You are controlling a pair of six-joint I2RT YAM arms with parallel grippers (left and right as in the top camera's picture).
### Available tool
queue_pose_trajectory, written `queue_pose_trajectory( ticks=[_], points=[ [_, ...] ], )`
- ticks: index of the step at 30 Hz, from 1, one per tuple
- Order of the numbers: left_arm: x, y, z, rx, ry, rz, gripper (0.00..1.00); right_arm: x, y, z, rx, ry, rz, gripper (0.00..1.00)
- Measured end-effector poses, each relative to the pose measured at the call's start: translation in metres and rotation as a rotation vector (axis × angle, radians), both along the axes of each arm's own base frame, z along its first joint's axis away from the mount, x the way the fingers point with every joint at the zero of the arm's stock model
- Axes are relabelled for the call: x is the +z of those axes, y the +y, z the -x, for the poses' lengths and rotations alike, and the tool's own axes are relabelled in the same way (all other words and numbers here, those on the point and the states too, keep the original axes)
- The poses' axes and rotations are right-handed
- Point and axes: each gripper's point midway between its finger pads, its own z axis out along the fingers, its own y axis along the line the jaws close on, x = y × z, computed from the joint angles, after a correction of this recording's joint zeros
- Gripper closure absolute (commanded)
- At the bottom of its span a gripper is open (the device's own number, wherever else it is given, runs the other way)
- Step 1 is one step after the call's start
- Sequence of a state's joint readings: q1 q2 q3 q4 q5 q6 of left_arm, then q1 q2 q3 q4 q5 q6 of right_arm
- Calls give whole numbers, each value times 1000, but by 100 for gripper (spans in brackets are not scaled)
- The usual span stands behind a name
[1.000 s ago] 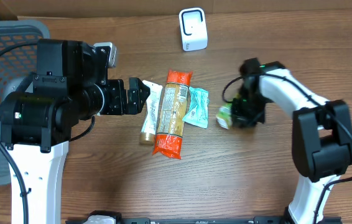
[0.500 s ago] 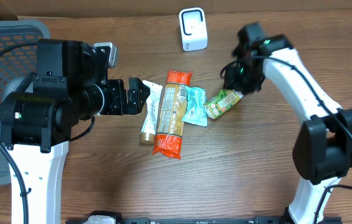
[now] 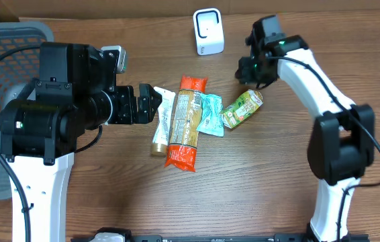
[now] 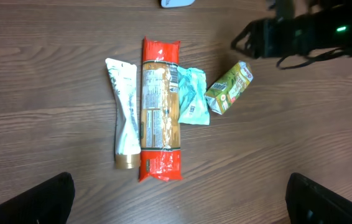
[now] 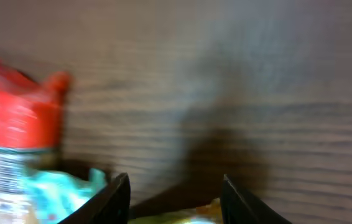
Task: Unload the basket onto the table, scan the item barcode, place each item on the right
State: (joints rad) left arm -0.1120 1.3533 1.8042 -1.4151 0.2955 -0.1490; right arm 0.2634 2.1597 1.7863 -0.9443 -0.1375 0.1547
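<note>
Right gripper (image 3: 249,75) no longer clamps the carton (image 3: 242,107); the jaws now stand apart and nothing is held. Carton, a second ago gripped to the right of the pouch (image 3: 211,115), now lies flat and angled, its lower end just beside the pouch's right edge. Gripper is now up past the carton's far end, farther from the pouch.

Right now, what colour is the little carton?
The carton is green, clearest in the left wrist view.
</note>
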Motion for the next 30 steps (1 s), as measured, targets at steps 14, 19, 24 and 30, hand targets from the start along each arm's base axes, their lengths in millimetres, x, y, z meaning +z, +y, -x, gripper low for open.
queue_pose_trajectory(
  ticks=[14, 19, 24, 30],
  points=[
    [0, 0, 0, 0, 0, 0, 0, -15, -57, 109, 172, 467, 114, 49],
    [0, 0, 0, 0, 0, 0, 0, -9, -56, 127, 251, 527, 73, 49],
    [0, 0, 0, 0, 0, 0, 0, 1, -46, 109, 284, 448, 38, 44],
    [0, 0, 0, 0, 0, 0, 0, 12, -28, 113, 540, 383, -84, 48]
  ],
)
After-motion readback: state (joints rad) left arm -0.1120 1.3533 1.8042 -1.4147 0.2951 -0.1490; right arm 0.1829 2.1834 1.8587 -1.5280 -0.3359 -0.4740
